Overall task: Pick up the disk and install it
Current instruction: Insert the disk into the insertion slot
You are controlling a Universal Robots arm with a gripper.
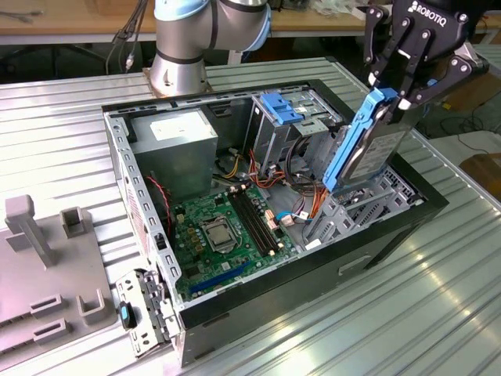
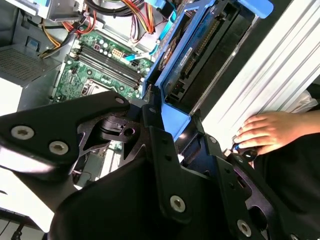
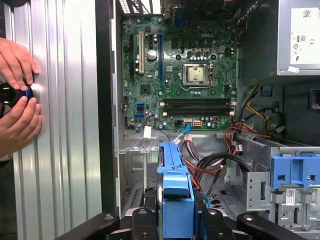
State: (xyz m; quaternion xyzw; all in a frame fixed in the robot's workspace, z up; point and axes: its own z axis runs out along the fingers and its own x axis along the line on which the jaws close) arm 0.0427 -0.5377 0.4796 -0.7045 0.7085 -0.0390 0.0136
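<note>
Labels: white sticker on the grey power supply (image 1: 172, 141) and print on the gripper (image 1: 389, 92) body, neither copied down.

Container: open black computer case (image 1: 313, 290) lying on its side on the ribbed metal counter (image 1: 391, 329). Inside it are the green motherboard (image 1: 227, 227), red and orange cable bundles, and a lighter blue latch plate (image 1: 282, 106) on the drive cage at upper centre.

Disk (image 1: 368, 149): upper right of the exterior view, held steeply tilted. The fingers (image 1: 395, 55) are clamped narrow on its blue handle end, and its lower end dips into the bay at the case's corner on the exterior view's right. Contact with the bay probably not made; hard to tell.

Edges: in the first wrist view the disk (image 3: 175, 185) stands just beside cables and the grey cage wall, so room is tight. A person's hands (image 3: 17, 100) rest on the counter outside the case wall, around a small dark round object (image 3: 22, 94). Grey fixture (image 1: 31, 227) at lower left, well apart.
</note>
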